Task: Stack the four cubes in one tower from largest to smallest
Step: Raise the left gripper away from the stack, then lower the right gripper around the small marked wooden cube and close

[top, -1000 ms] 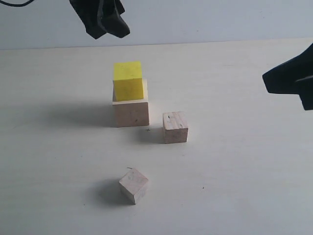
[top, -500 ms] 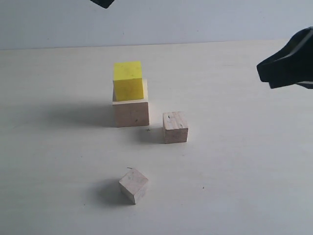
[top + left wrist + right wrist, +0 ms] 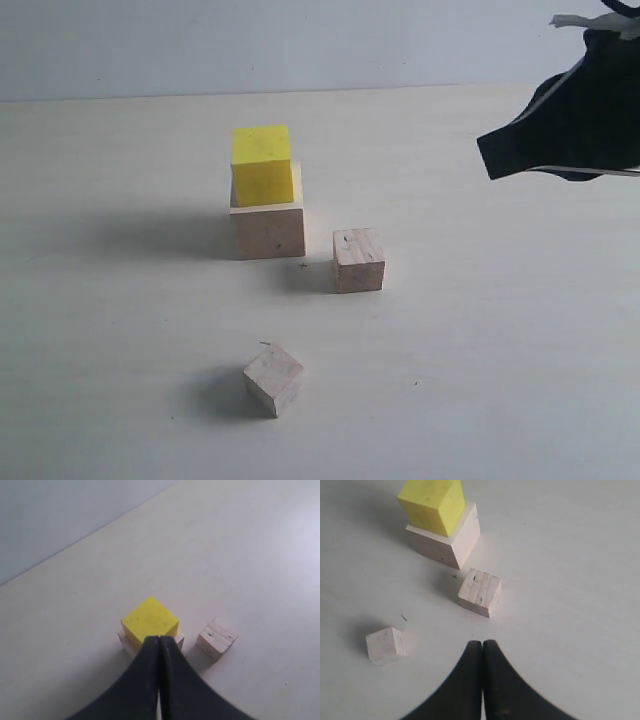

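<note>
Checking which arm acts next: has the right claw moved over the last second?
Yes: the right claw has shifted left, closer to the unmoved yellow cube.

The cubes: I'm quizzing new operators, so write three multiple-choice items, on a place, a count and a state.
1. The yellow cube sits: A on the large pale cube; B on the table; C under a pale cube.
2. Pale cubes touching the table: A one; B two; C three.
3. The right gripper is: A wide open; B shut, empty; C shut on a cube.
Key: 1 A, it rests on that cube's top. 2 C, large pale cube, small cube and smallest cube all do. 3 B, jaws meet around nothing.
</note>
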Available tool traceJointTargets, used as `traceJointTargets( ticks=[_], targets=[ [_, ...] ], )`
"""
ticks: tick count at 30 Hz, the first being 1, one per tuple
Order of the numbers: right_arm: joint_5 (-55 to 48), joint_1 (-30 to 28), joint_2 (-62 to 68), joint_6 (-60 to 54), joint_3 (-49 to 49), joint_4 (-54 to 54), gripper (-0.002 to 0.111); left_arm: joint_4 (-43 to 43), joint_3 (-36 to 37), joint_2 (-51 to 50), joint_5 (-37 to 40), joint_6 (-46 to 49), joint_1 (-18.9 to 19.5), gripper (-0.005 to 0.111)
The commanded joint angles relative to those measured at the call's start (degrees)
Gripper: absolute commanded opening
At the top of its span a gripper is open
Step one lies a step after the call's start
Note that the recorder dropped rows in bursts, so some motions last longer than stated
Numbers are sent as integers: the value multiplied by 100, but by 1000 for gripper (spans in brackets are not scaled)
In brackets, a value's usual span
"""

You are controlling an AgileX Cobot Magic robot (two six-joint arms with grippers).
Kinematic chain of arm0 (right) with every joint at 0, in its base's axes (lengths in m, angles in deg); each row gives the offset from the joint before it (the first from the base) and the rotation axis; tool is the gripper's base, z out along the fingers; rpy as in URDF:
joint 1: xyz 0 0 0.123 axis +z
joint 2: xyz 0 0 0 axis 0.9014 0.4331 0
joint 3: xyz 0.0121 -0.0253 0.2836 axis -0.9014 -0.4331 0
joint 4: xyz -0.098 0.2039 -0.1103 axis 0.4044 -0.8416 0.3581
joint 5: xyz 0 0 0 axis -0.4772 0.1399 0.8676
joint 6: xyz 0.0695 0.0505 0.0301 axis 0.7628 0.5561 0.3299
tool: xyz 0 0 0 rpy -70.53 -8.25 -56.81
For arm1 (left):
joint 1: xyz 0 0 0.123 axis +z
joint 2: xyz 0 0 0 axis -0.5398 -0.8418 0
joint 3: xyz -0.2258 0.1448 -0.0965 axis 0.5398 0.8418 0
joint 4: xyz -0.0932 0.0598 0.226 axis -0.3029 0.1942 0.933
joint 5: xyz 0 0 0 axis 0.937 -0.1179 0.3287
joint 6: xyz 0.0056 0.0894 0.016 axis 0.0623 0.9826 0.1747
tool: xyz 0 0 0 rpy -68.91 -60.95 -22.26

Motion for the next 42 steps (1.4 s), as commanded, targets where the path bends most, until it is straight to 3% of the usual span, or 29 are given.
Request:
traceJointTargets(
  ticks=[1, 6, 11, 16, 20, 26, 30, 34, 39, 42],
  targets=[
    [221, -18, 214, -13, -10, 22, 0, 37, 1341, 1069, -1041, -525, -9, 0],
    [740, -18, 1037, 34, -10, 13, 0, 48, 2517, 1939, -1547, -899, -9, 0],
    [825, -18, 2158, 35, 252, -679, 0, 48, 3061, 2436, -1571, -899, -9, 0],
    [627, -18, 2920, -15, 698, -999, 0, 48, 3105, 2711, -1511, -914, -9, 0],
    [349, 422, 3175, 58, 1055, -853, 0, 305, 3105, 2944, -1546, -1603, -9, 0],
    [631, 783, 3310, 1849, 1102, 462, 0, 1940, 3156, 3032, -1379, -2951, -9, 0],
    [642, 783, 3756, 1837, 1230, 410, 1, 2312, 3274, 3042, -1200, -3175, -9, 0],
    [496, 783, 3966, 1787, 1680, 310, 22, 2293, 3512, 3042, -1200, -3197, -9, 0],
    [518, 783, 4069, 1787, 1776, 329, 60, 2293, 3580, 3080, -1170, -3184, -9, 0],
    [531, 783, 4234, 1834, 1776, 329, 67, 2293, 3580, 3179, -1170, -3184, -9, 0]
  ],
)
